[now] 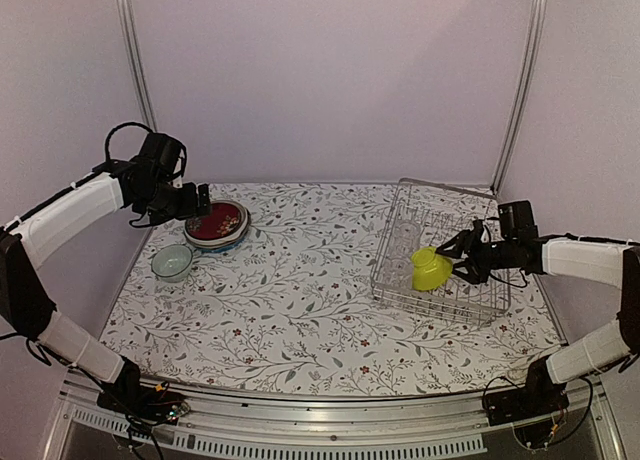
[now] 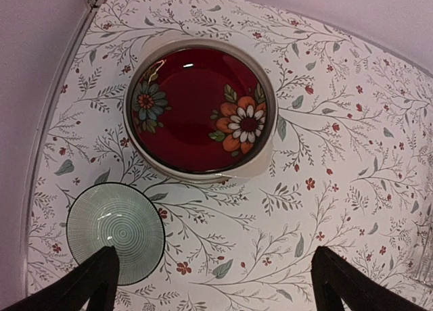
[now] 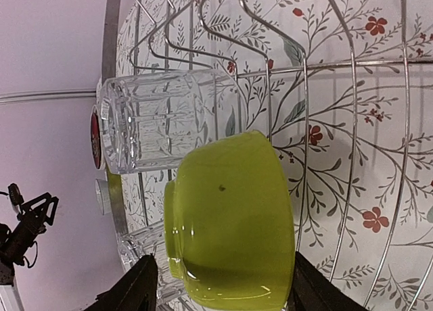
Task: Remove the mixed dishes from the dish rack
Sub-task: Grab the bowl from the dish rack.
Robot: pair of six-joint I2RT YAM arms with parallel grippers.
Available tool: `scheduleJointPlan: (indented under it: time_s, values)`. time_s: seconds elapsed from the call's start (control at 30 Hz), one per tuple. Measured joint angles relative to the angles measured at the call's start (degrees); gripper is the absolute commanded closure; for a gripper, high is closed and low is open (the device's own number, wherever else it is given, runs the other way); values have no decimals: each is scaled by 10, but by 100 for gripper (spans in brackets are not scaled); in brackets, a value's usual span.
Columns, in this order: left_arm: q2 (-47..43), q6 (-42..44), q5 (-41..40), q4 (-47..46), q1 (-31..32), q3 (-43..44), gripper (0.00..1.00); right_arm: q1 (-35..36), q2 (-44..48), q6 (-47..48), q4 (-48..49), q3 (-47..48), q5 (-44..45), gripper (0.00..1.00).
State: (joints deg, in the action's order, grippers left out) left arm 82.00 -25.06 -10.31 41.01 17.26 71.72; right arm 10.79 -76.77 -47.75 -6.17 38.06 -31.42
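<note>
The dish rack (image 1: 392, 280), a silver wire basket, stands at the right of the table. In it a lime-green bowl (image 3: 230, 216) lies on its side next to a clear glass (image 3: 159, 122). My right gripper (image 3: 223, 284) reaches into the rack with a finger on each side of the bowl; a thin gap shows at the left finger. A red floral plate (image 2: 199, 108) tops a pale plate (image 2: 265, 157) at the far left, with a small ringed bowl (image 2: 115, 223) beside it. My left gripper (image 2: 213, 284) hovers open and empty above them.
A second clear glass (image 3: 135, 247) lies in the rack below the first. The rack's upright wire prongs (image 3: 270, 74) rise around the bowl. Metal frame posts (image 1: 135, 70) and purple walls close in the back and sides of the floral-cloth table (image 1: 300, 300).
</note>
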Motion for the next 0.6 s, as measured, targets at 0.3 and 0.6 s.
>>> scheduleJointPlan:
  time_s: [0.3,0.6]
  values:
    - [0,0,0,0,0,0,0,0,-6,-10,54,0,-42,45]
    - [0,0,3,0,0,0,0,0,-36,-19,84,0,-72,65]
